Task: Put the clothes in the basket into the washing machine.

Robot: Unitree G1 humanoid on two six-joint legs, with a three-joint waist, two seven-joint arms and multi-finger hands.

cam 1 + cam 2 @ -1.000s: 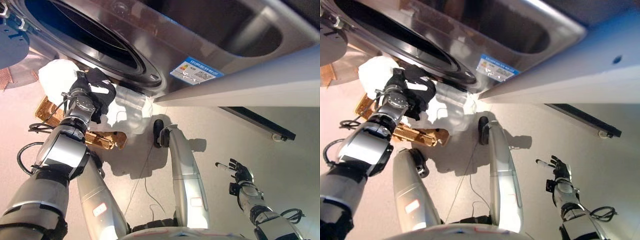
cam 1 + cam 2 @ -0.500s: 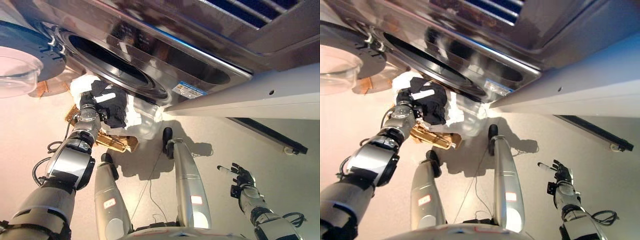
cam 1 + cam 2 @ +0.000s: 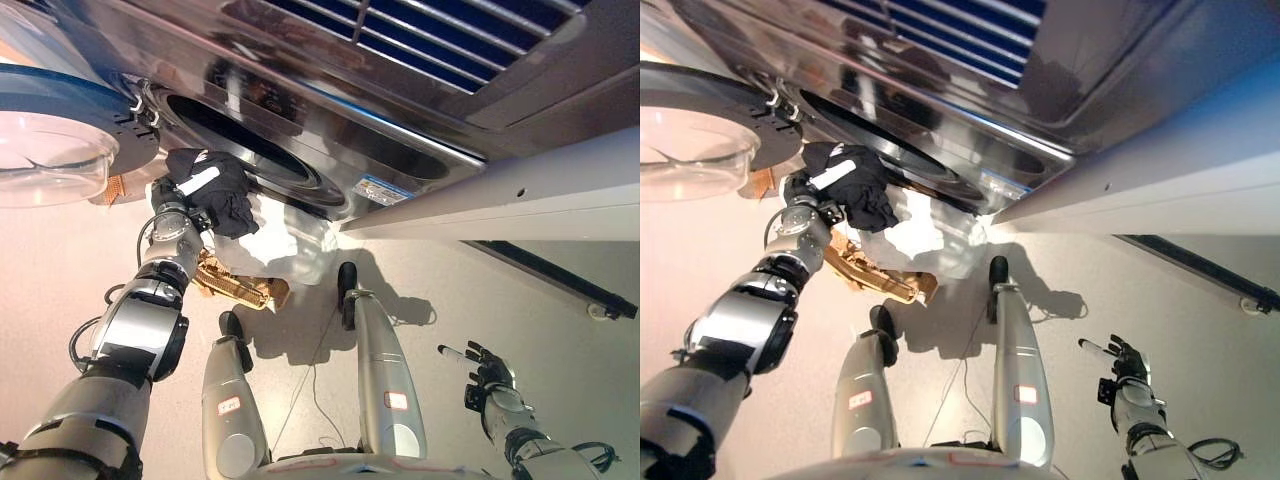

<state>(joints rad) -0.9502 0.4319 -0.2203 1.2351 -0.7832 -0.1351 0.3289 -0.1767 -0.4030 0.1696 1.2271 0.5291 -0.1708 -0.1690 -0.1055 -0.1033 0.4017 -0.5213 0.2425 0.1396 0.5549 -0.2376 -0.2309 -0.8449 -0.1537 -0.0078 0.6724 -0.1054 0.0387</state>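
Observation:
My left hand (image 3: pixel 178 197) is shut on a black garment with a white stripe (image 3: pixel 218 190) and holds it up at the lower rim of the washing machine's round opening (image 3: pixel 262 145). The garment hangs over the hand and hides most of it. Under it stands the woven basket (image 3: pixel 238 288), with white clothes (image 3: pixel 285 240) piled in it. The machine's door (image 3: pixel 55 150) stands open at the left. My right hand (image 3: pixel 487 372) is open, low at the right, away from the machine.
The silver front of the washing machine (image 3: pixel 400 150) fills the top of the view. A pale cabinet edge (image 3: pixel 520 200) runs along the right. Bare floor (image 3: pixel 440 300) lies between the basket and my right hand.
My left hand has kept the black garment at the drum opening. The camera has tilted, so the whole scene has shifted. My right hand has stayed idle.

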